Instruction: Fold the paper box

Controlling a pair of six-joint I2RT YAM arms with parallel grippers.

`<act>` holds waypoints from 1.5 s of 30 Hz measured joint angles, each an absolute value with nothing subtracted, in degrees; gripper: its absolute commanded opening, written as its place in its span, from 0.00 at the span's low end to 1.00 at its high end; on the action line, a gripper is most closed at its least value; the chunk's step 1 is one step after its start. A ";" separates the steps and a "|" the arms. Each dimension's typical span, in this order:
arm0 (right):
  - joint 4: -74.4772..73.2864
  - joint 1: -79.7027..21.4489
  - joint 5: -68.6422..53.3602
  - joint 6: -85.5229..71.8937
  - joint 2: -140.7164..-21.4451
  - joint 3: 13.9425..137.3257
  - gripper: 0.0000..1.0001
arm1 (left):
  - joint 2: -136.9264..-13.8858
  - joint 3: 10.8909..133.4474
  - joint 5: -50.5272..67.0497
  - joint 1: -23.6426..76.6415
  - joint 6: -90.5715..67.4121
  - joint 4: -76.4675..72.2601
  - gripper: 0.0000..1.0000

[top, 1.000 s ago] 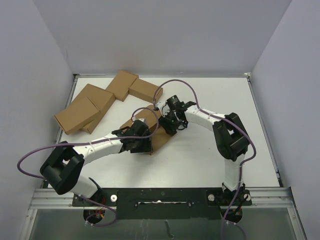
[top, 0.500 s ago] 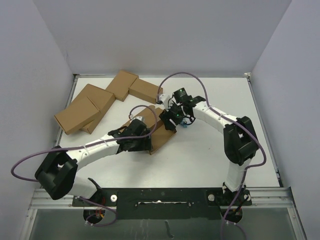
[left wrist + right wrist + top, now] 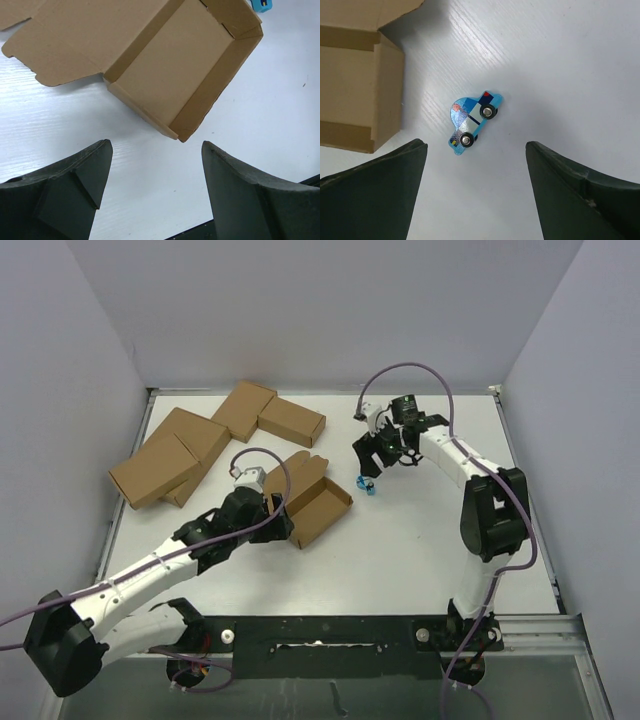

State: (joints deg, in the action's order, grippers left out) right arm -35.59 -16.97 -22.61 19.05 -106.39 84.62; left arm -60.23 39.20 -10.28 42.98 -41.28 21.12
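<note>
Now: both grippers spread, box open on the table

My left gripper point(image 3: 156, 150) has its jaws wide apart with nothing between them. Through the left wrist camera I see both dark fingers point(image 3: 70, 185) low in the picture over bare white table point(image 3: 420, 540). The box point(image 3: 170, 75) sits just ahead of the fingertips, apart from them, with its nearest corner pointing into the gap.

My right gripper point(image 3: 476, 145) is spread as well and holds nothing. A small blue toy car point(image 3: 472, 122) lies on the table beneath it. The car is on its side with both wheels turned up toward the wrist camera, and neither finger touches it.

From the top camera, the box point(image 3: 320, 510) rests near the middle of the table, set at an angle. It is a shallow tray with its walls standing, and its lid flap lies open and flat on the far-left side. The left gripper point(image 3: 272, 512) is just beside the tray's left side. The right gripper point(image 3: 378, 452) hangs farther back and to the right, clear of the box. The car point(image 3: 367, 483) lies between them, near the tray's far corner but apart from it.

Farther out, four closed brown cartons point(image 3: 200, 445) are clustered at the far left of the table.
</note>
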 measured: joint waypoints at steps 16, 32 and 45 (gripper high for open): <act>-37.34 -21.30 -14.17 17.56 -115.37 86.50 0.74 | -50.70 33.15 -12.10 42.26 -41.95 21.45 0.71; -36.71 -23.77 -8.60 16.12 -118.91 88.09 0.33 | -46.70 32.10 -13.76 42.26 -43.29 24.05 0.71; -36.10 -22.50 -9.63 16.62 -117.01 87.35 0.18 | -46.50 32.05 -14.04 42.22 -43.31 24.27 0.71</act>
